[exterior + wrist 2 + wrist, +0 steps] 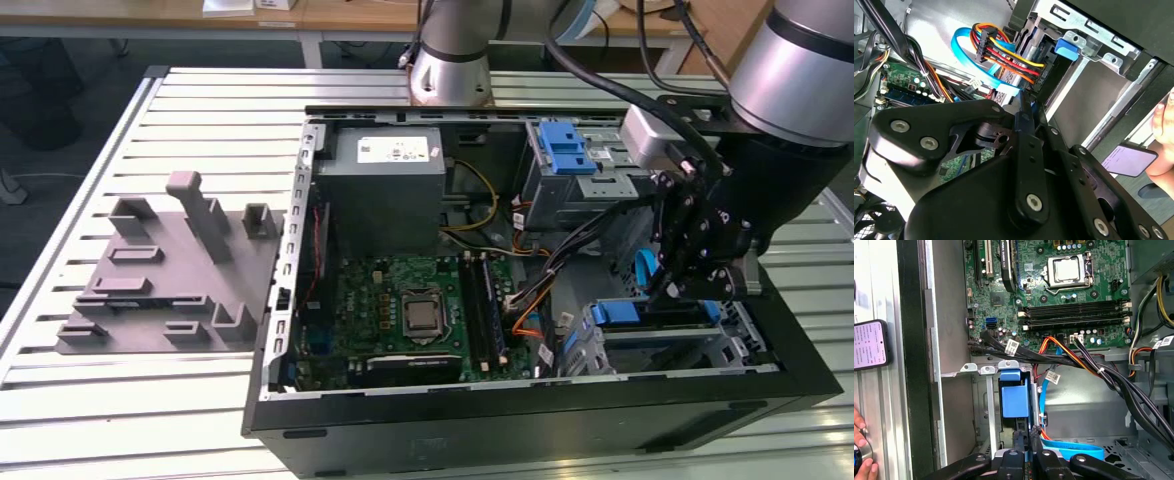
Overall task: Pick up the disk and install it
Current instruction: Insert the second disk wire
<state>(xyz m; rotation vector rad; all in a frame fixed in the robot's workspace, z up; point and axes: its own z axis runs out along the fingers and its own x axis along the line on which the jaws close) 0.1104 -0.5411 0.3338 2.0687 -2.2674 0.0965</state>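
The disk's blue plastic bracket (1015, 399) stands on edge inside the silver drive cage (985, 405) at the front corner of the open computer case (534, 420); its silver face is hidden. In the exterior view the same blue bracket (651, 312) lies at the exterior view's right, just below my gripper (678, 292). My gripper (1027, 439) hangs right over the bracket's end, its two black fingers (1018, 441) closed on the bracket's edge. In the second wrist view the gripper (1027, 106) ends beside a blue flat cable (970, 55) and a bundle of coloured wires (1014, 57).
The motherboard (414, 310) fills the case floor, with a grey power supply box (387, 180) behind and a second cage with a blue latch (567, 150). Black cable bundles (1094, 370) cross near the cage. A grey fixture (167, 270) sits on the slatted table. A person's hand (861, 460) and phone (869, 344) lie outside the case.
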